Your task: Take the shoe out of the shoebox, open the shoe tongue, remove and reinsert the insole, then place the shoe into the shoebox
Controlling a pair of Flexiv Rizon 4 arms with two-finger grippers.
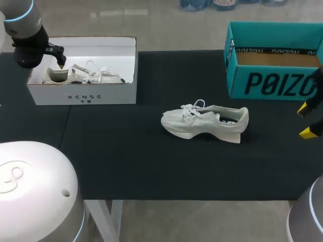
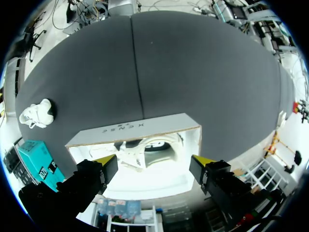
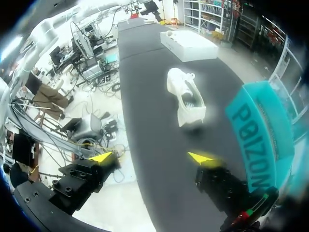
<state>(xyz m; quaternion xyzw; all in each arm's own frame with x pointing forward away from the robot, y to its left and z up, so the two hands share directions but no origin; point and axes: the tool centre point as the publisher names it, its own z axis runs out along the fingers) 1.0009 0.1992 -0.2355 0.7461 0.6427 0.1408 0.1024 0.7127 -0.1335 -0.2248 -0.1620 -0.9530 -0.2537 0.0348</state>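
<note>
Left wrist view: left hand (image 2: 153, 162) wide open, empty, above shoe (image 2: 145, 149) in box (image 2: 130, 129); prob. light w/ soft upper, so grip heel collar.

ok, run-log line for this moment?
left arm over white shoebox, jaws open | right arm near teal box, jaws open | shoe on table

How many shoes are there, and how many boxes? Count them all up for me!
Shoes: 2, the loose shoe lying out on the table and the boxed shoe inside the white shoebox.
Shoeboxes: 2, the white shoebox and the teal shoebox.
Total: 4 things.
</note>
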